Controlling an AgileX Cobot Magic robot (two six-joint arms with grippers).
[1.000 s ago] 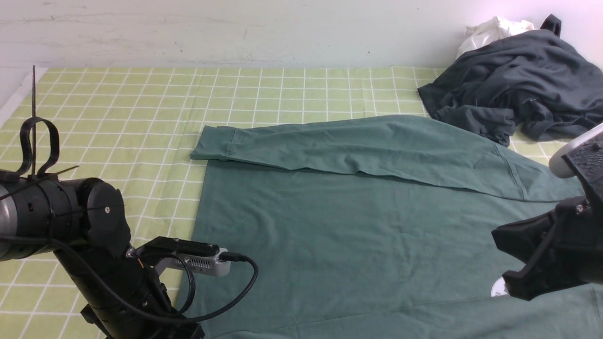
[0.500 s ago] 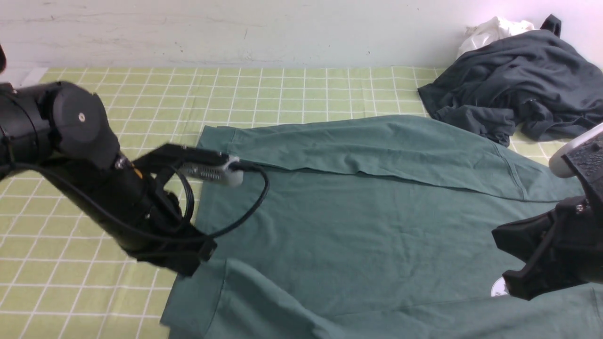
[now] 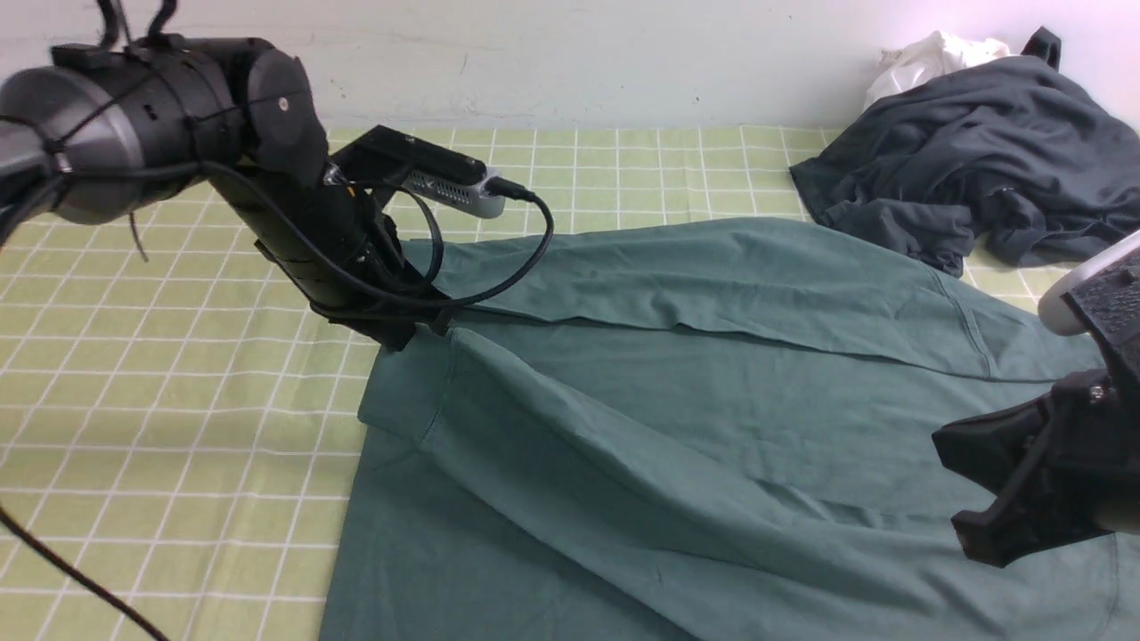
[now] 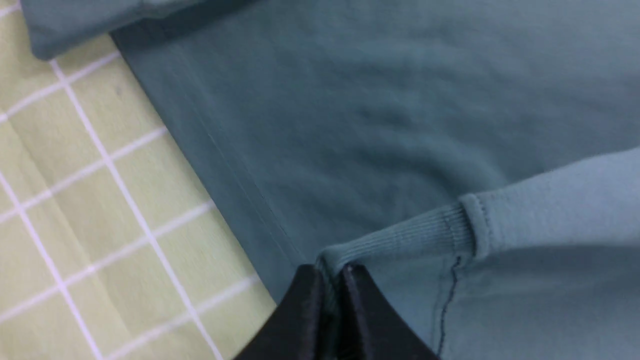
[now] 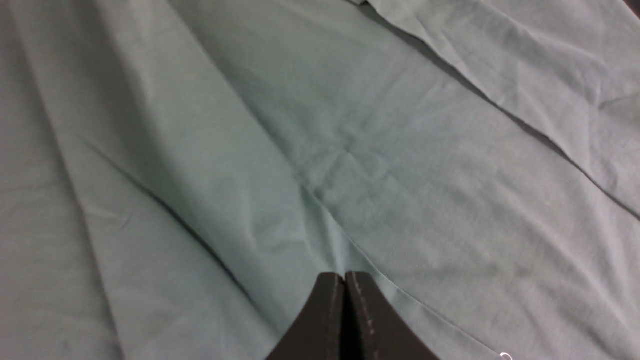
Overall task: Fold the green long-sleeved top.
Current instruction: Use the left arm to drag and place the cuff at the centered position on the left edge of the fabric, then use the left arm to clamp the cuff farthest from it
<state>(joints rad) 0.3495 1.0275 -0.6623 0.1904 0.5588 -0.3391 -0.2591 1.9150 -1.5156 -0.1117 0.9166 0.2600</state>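
The green long-sleeved top [image 3: 712, 392] lies spread on the checked cloth, its far sleeve [image 3: 668, 276] folded flat across the body. My left gripper [image 3: 426, 328] is shut on the ribbed cuff [image 4: 400, 235] of the near sleeve [image 3: 579, 445] and holds it a little above the top's far left corner, so the sleeve lies stretched slantwise over the body. The jaws [image 4: 330, 272] pinch the cuff's edge. My right gripper [image 3: 975, 534] is shut and hangs over the top's right side [image 5: 350, 150]; its tips [image 5: 345, 275] show no cloth between them. The white logo is hidden.
A dark charcoal garment [image 3: 980, 169] lies heaped at the far right with a white cloth [image 3: 926, 58] behind it. The green checked tablecloth [image 3: 178, 401] shows to the left of the top. A pale wall bounds the far edge.
My left arm has swung from the near left edge up and away, pulling the near sleeve by its cuff across the body. The sleeve now covers the logo. My right arm has not moved.
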